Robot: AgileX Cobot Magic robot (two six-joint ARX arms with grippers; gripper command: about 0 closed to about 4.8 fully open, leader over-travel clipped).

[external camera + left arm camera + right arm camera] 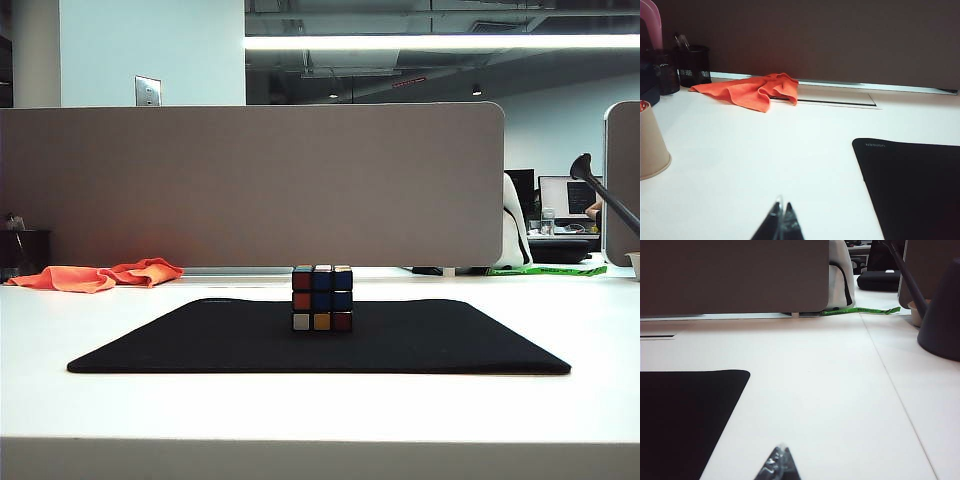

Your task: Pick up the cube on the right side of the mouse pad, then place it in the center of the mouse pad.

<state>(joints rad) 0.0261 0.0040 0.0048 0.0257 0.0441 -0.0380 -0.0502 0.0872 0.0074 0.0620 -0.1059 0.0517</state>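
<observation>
Black mouse pad (pixel 420 340) already has the cube (pixel 322 298) sitting mid-mat, so placing looks done; left gripper (pixel 781 220) and right gripper (pixel 780 462) pinched closed, empty, parked near.

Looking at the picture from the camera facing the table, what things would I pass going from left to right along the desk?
Orange cloth → left edge of the black mouse pad → cube standing on the pad → green strip at the far right.

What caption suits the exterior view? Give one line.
Puzzle cube sits centered on the black mouse pad, orange cloth behind.
</observation>
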